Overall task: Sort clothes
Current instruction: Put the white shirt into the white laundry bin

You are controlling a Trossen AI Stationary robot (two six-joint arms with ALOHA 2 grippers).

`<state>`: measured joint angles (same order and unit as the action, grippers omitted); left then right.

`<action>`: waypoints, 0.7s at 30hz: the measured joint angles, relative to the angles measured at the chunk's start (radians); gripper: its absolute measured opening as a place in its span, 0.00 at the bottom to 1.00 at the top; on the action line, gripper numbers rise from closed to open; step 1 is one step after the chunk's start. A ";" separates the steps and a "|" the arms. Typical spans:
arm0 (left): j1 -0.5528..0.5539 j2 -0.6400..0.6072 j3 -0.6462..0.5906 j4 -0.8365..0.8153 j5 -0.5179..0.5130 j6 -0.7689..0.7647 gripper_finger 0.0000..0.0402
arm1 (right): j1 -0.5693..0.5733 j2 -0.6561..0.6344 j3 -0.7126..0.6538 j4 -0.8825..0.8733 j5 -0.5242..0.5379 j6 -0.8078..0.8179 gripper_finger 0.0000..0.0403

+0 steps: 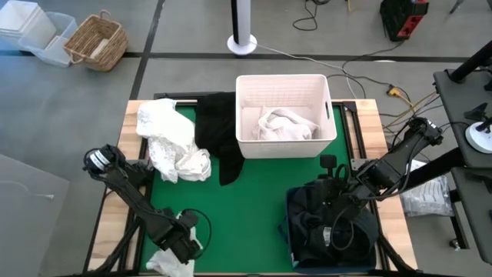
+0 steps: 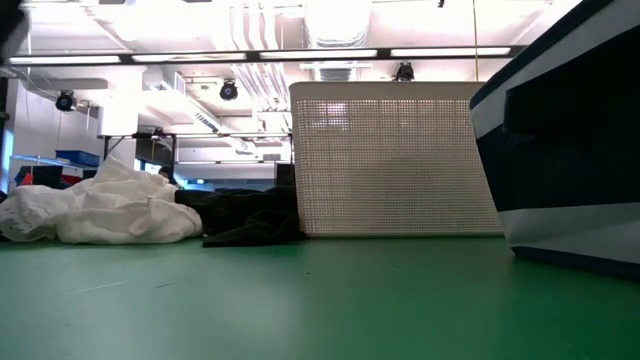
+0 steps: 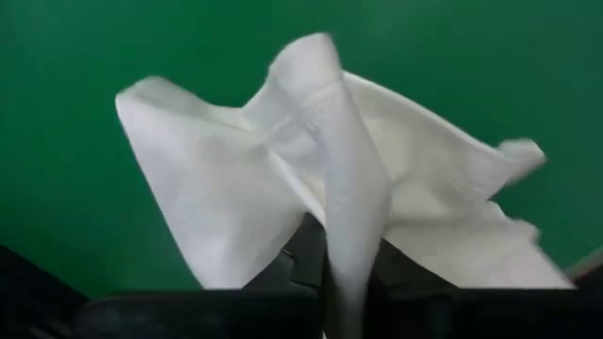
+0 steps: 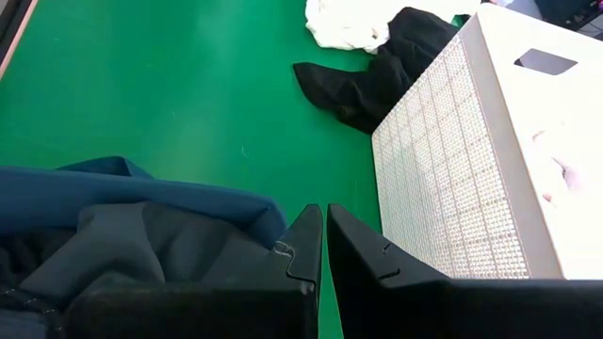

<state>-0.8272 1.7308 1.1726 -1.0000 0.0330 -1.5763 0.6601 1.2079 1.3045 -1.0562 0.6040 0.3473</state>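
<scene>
Left end effector point(image 3: 330, 273) is clenched on a white garment point(image 3: 330, 179) at the table's point(image 1: 254, 200) 7 o'clock edge, the grasp seen from its wrist and from above; right end effector point(image 4: 325, 240) is seen clenched over dark clothes point(image 1: 330, 223) at 5 o'clock.

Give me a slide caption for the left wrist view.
Left claw shut on a white garment above the green mat.

mat point(image 1: 254, 192): green | bin point(image 1: 284, 146): white (perforated) | clothes point(image 1: 173, 142): white, black
</scene>
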 joint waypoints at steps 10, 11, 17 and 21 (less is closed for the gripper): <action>0.000 -0.002 0.329 -0.300 -0.275 0.103 0.00 | 0.000 0.000 -0.001 -0.001 0.000 0.000 0.03; 0.000 -0.002 0.361 -0.317 -0.307 0.119 0.00 | 0.000 0.000 -0.002 -0.001 0.000 0.000 0.03; 0.001 -0.002 0.521 -0.408 -0.488 0.250 0.00 | 0.000 0.000 -0.009 -0.002 0.000 -0.007 0.03; 0.008 -0.001 0.618 -0.424 -0.624 0.391 0.00 | 0.000 0.000 -0.015 -0.004 -0.001 -0.007 0.03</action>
<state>-0.8189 1.7294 1.7906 -1.4241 -0.5911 -1.1857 0.6601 1.2079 1.2893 -1.0602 0.6033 0.3401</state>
